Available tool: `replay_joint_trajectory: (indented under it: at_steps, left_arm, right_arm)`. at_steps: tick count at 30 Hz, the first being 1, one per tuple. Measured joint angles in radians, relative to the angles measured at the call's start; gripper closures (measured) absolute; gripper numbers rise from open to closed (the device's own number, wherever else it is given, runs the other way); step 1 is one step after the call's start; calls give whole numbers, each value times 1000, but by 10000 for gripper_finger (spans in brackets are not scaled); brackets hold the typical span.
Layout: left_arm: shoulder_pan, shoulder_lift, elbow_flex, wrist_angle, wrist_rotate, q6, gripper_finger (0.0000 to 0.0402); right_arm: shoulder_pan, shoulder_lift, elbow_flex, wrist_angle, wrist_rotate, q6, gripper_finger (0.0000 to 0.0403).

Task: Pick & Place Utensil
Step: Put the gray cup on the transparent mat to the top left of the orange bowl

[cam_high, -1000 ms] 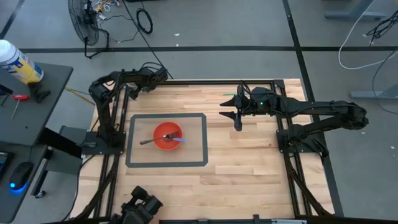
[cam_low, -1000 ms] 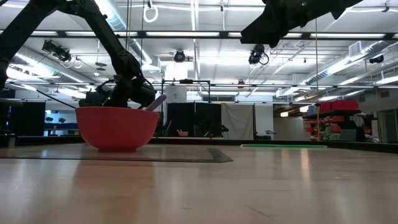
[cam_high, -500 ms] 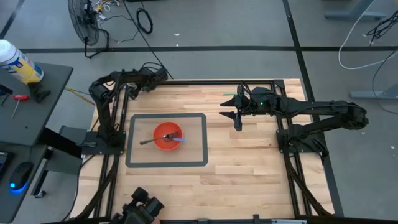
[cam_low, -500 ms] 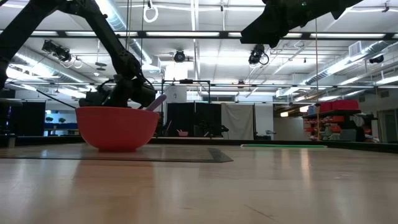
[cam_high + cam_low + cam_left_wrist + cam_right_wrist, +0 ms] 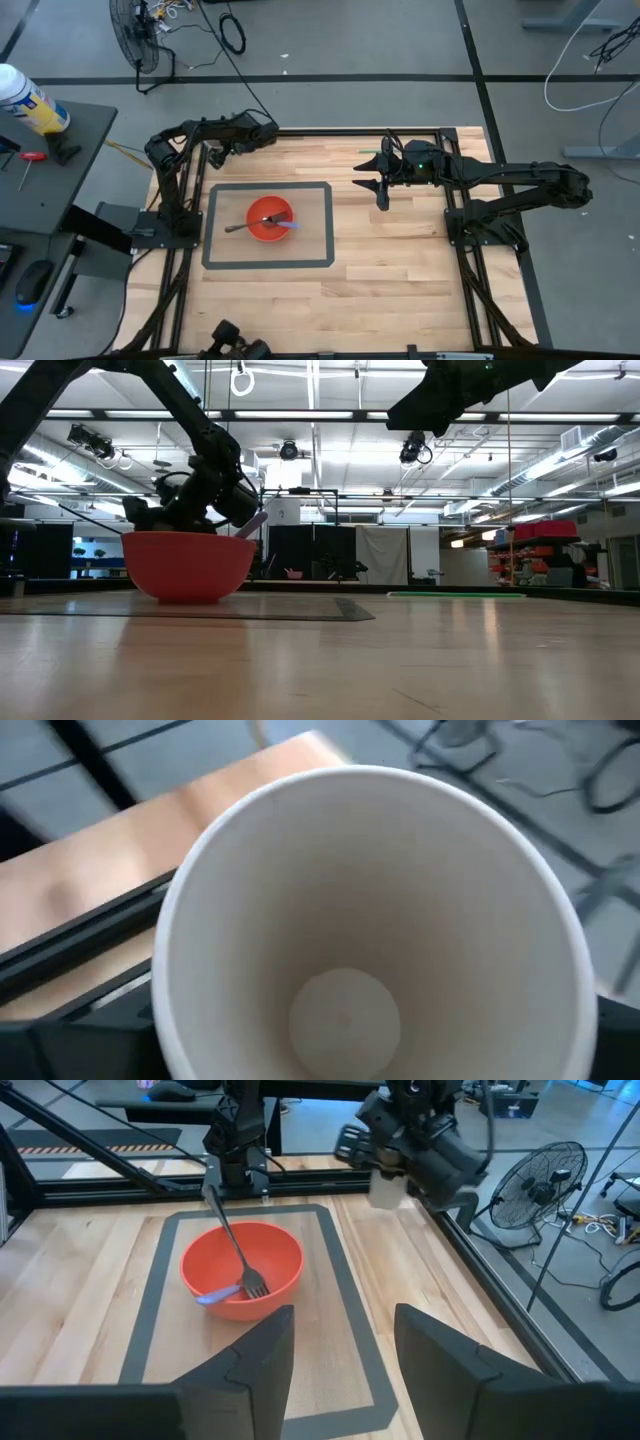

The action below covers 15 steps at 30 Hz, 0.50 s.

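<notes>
While the fork [image 5: 245, 224] leans in the red bowl [image 5: 270, 219] w/ a blue utensil [image 5: 287, 226], task looks nearly done. Left gripper [image 5: 221, 144] holds a white cup [image 5: 370, 920] beyond the bowl's far side. Right gripper [image 5: 384, 190], fingers apart & empty, waits well right of the bowl.

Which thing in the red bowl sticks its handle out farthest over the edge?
The metal fork. Its long handle leans out past the red bowl rim; the blue utensil's handle sticks out less.

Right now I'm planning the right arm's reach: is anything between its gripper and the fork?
Nothing visible. Only bare table and mat lie between the right gripper and the fork in the bowl; the left gripper holds a cup off to one side.
</notes>
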Motion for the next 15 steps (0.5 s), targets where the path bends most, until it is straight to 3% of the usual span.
replay_joint_trajectory:
  at_steps: [6,15]
  left_arm:
    - [-71,-3,0,-140,139,-123,55]
    - [-197,-3,0,-241,145,-197,54]
  right_arm:
    - [0,0,0,0,0,0,227]
    - [0,0,0,0,0,0,227]
